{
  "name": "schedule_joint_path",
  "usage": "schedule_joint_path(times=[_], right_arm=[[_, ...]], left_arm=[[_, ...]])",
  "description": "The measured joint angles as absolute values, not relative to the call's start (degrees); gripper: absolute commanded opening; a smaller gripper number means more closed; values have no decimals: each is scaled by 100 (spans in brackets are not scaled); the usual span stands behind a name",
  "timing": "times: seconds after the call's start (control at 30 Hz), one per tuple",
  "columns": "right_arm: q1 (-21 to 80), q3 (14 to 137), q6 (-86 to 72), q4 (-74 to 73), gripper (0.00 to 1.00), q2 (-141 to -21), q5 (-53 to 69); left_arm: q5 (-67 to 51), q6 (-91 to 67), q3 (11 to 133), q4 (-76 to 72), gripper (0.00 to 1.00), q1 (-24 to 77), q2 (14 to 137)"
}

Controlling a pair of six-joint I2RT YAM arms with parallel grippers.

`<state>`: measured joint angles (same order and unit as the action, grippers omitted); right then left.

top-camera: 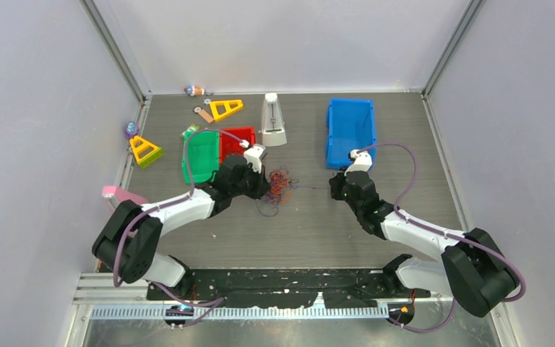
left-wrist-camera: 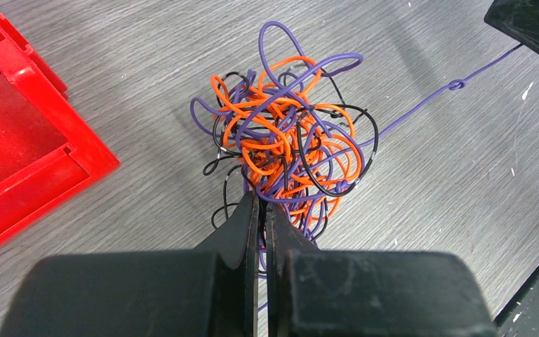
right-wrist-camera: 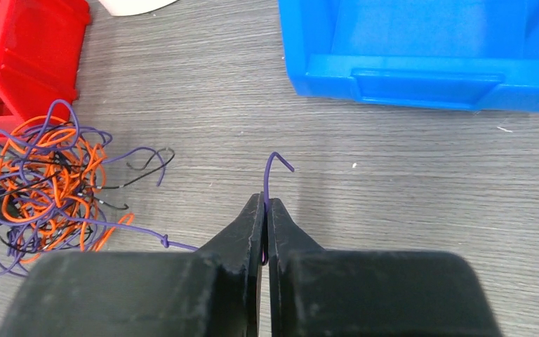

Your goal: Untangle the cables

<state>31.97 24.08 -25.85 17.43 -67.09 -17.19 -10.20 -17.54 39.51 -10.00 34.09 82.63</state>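
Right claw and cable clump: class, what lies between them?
One purple strand with a small knot, running over bare table; the right wrist view shows it.

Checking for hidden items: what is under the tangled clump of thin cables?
Through the loops of the orange, purple and black cable clump, only the grey wood-grain table shows. The left gripper's black fingers cover its near edge.

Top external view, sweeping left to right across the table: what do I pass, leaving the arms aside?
pink object → green bin → red bin → cables → blue bin
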Motion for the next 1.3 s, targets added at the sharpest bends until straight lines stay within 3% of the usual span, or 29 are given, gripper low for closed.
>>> schedule_joint_path(times=[0.03, 0.1, 0.17, 0.43, 0.73, 0.77, 0.93, 1.0, 1.13, 1.3], right_arm=[[3192, 2390, -2569, 1761, 28, -6698, -1686], [3177, 2314, -2480, 1905, 59, -6689, -1411], [3159, 2171, -2344, 2211, 67, -6687, -961], [3155, 1959, -2169, 3295, 75, -6847, 799], [3234, 1918, -2147, 3959, 75, -7043, 1706], [3249, 1918, -2147, 3968, 74, -7081, 1754], [3306, 1918, -2112, 3988, 30, -7229, 1933], [3317, 1918, -2115, 3968, 16, -7240, 1940], [3330, 1918, -2112, 3802, 6, -7140, 1605], [3430, 1914, -2137, 3258, 5, -6587, 681]], left_arm=[[-1037, -1750, 3951, -1002, 0, 3404, 8265], [-1122, -1734, 3951, -1004, 0, 3395, 8267], [-1280, -1730, 3951, -1024, 0, 3376, 8283], [-2390, -1774, 3953, -1468, 0, 3365, 8562], [-3339, -2021, 3953, -2082, 0, 3365, 8726], [-3437, -2060, 3953, -2171, 0, 3365, 8726], [-3817, -2202, 3953, -2495, 0, 3369, 8814], [-3844, -2213, 3953, -2502, 0, 3369, 8858], [-3581, -2169, 3955, -2403, 0, 3376, 8864], [-2888, -2036, 3972, -2132, 0, 3481, 8711]])
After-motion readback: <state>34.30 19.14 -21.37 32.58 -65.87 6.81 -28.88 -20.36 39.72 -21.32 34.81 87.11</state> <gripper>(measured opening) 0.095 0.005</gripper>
